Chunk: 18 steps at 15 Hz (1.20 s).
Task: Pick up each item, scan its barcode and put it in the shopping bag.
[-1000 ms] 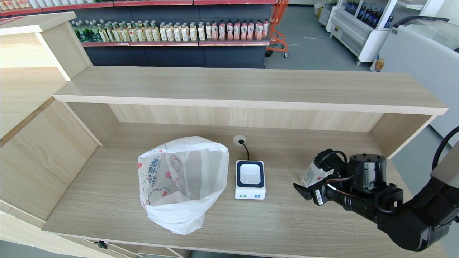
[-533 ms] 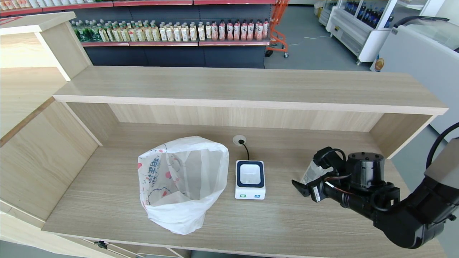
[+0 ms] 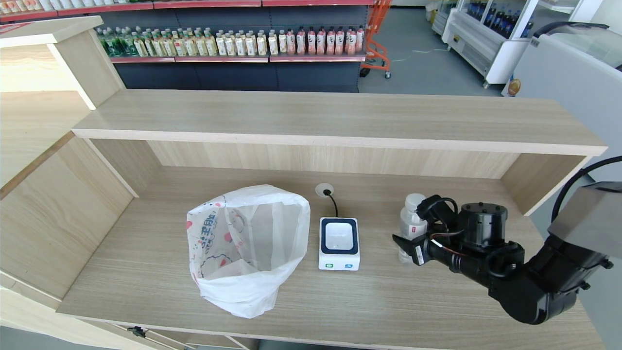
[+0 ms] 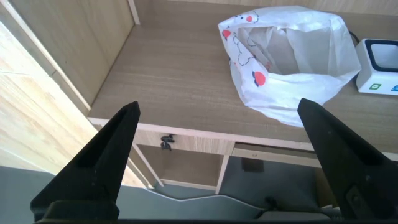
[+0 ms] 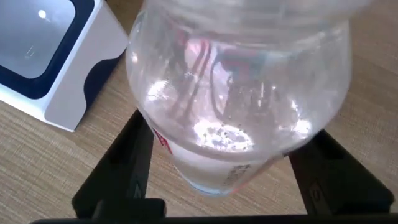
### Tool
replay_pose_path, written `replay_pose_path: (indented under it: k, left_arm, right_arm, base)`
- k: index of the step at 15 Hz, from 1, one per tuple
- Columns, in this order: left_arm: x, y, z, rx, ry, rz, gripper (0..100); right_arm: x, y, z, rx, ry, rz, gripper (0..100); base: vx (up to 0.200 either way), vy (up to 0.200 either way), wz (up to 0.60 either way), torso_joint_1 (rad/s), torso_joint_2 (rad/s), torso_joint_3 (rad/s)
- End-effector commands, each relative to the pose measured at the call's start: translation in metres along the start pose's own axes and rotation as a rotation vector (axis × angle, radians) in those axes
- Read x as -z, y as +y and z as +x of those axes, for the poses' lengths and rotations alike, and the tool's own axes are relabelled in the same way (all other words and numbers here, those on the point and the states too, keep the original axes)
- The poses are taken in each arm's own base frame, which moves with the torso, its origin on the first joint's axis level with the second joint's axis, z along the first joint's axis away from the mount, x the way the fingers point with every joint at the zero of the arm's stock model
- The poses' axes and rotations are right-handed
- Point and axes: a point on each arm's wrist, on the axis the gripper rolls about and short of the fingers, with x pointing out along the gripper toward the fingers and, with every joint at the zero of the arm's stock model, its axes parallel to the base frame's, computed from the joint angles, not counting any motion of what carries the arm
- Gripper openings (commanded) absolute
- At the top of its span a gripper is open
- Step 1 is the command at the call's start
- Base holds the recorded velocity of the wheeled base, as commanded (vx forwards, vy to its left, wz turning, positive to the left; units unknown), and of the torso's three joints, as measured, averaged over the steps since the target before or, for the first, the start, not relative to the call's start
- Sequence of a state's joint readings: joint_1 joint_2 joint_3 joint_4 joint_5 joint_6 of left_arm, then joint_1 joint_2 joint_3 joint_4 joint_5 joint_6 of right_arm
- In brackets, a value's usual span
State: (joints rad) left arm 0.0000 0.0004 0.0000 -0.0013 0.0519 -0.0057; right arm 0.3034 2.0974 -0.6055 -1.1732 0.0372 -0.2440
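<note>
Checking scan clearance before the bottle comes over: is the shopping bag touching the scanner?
Apart. The head view shows a narrow strip of bare counter between the shopping bag and the scanner along their facing sides.

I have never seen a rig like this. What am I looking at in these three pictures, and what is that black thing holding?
This is a two-armed robot at a shop checkout. The wide picture comes from a camera on its head; the other two come from cameras on its wrists. On the wooden counter stand a white shopping bag, open, and a small white barcode scanner. The right end effector, a two-fingered clamp, grips a clear plastic bottle right of the scanner. The left end effector is open and empty.
</note>
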Motion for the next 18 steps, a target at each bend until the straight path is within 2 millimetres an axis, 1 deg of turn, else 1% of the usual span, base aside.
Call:
replay_pose_path:
  k: [1, 6, 8, 9, 10, 11, 13, 14, 16, 18]
  left_arm:
    - [0.000, 0.000, 0.000, 0.000, -0.001, 0.000, 100]
    - [0.000, 0.000, 0.000, 0.000, -0.001, 0.000, 100]
    - [0.000, 0.000, 0.000, 0.000, -0.001, 0.000, 100]
    - [0.000, 0.000, 0.000, 0.000, -0.001, 0.000, 100]
    - [0.000, 0.000, 0.000, 0.000, -0.001, 0.000, 100]
    - [0.000, 0.000, 0.000, 0.000, -0.001, 0.000, 100]
    - [0.000, 0.000, 0.000, 0.000, -0.001, 0.000, 100]
    - [0.000, 0.000, 0.000, 0.000, -0.001, 0.000, 100]
    - [0.000, 0.000, 0.000, 0.000, -0.001, 0.000, 100]
    - [0.000, 0.000, 0.000, 0.000, -0.001, 0.000, 100]
  right_arm:
    - [0.001, 0.000, 0.006, 0.001, -0.004, 0.002, 0]
    - [-0.009, -0.003, 0.005, -0.025, -0.047, 0.005, 0]
    - [-0.015, -0.009, -0.003, -0.008, -0.063, 0.043, 0]
    - [-0.020, -0.011, -0.009, -0.010, -0.076, 0.078, 0]
    - [-0.028, -0.014, -0.018, -0.048, -0.110, 0.134, 0]
    - [-0.031, -0.018, -0.027, -0.086, -0.129, 0.161, 0]
    - [-0.027, -0.025, -0.049, -0.224, -0.146, 0.171, 0]
    - [-0.027, -0.026, -0.058, -0.297, -0.158, 0.172, 0]
    - [-0.036, -0.024, -0.076, -0.420, -0.195, 0.226, 0]
    - [-0.045, -0.023, -0.086, -0.494, -0.215, 0.275, 0]
  base:
    - [0.000, 0.000, 0.00, 0.000, 0.00, 0.000]
    - [0.000, 0.000, 0.00, 0.000, 0.00, 0.000]
    - [0.000, 0.000, 0.00, 0.000, 0.00, 0.000]
    - [0.000, 0.000, 0.00, 0.000, 0.00, 0.000]
    - [0.000, 0.000, 0.00, 0.000, 0.00, 0.000]
    - [0.000, 0.000, 0.00, 0.000, 0.00, 0.000]
    - [0.000, 0.000, 0.00, 0.000, 0.00, 0.000]
    - [0.000, 0.000, 0.00, 0.000, 0.00, 0.000]
    - [0.000, 0.000, 0.00, 0.000, 0.00, 0.000]
    - [0.000, 0.000, 0.00, 0.000, 0.00, 0.000]
